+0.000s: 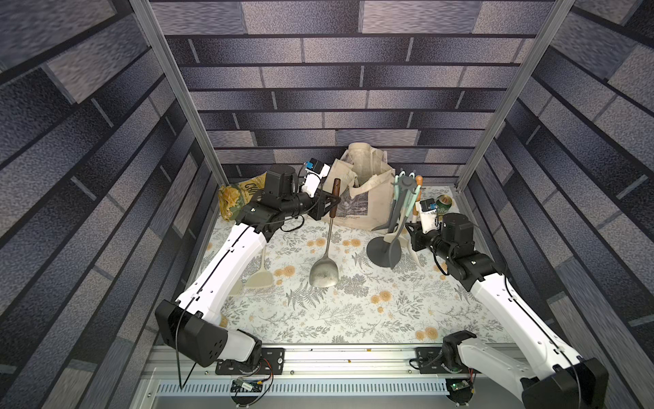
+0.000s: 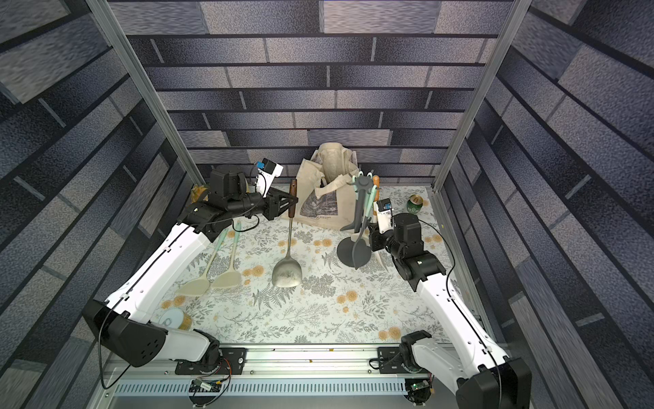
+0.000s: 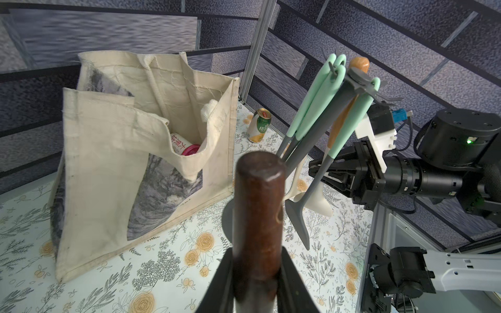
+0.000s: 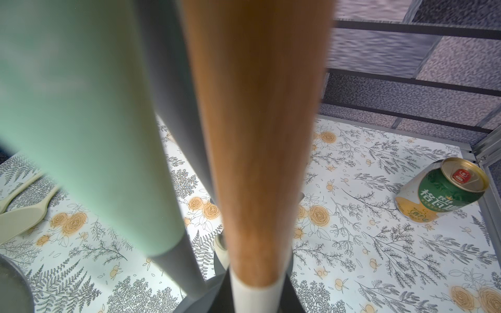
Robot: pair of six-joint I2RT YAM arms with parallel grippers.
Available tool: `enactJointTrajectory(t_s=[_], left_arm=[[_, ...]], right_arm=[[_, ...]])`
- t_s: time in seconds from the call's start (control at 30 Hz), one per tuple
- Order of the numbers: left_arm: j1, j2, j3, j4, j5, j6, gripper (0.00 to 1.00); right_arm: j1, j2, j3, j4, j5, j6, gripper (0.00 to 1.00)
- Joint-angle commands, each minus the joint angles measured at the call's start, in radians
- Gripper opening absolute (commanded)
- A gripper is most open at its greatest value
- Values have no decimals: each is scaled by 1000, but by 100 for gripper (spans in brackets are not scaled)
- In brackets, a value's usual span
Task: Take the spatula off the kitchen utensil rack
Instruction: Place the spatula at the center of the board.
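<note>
While left jaws grip spatula (image 1: 323, 274), right wrist shows right jaws clamping orange handle (image 4: 260, 135).

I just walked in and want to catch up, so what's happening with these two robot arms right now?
The left gripper is shut on the dark wooden handle of a metal spatula and holds it blade down over the table, apart from the kitchen utensil rack. The right gripper is shut on an orange-handled utensil that is at the rack among the mint-handled utensils. Two cream spatulas lie by the left arm.
</note>
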Motion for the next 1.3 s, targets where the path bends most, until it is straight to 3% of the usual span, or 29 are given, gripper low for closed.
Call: enactJointTrajectory(t_s=[0.0, 0.4, 0.63, 1.07, 1.27], left_arm=[[55, -49, -19, -18, 35, 20, 0], [280, 48, -3, -151, 201, 71, 0], [329, 155, 84, -317, 214, 166, 0], [445, 340, 187, -433, 265, 315, 0], [456, 423, 214, -462, 268, 380, 0]], right_arm=[[2, 13, -22, -44, -18, 9, 10], [1, 14, -23, -41, -19, 11, 10], [2, 13, -23, -43, -15, 8, 10], [2, 13, -21, -50, -7, 4, 10], [2, 10, -23, -53, 3, 3, 10]])
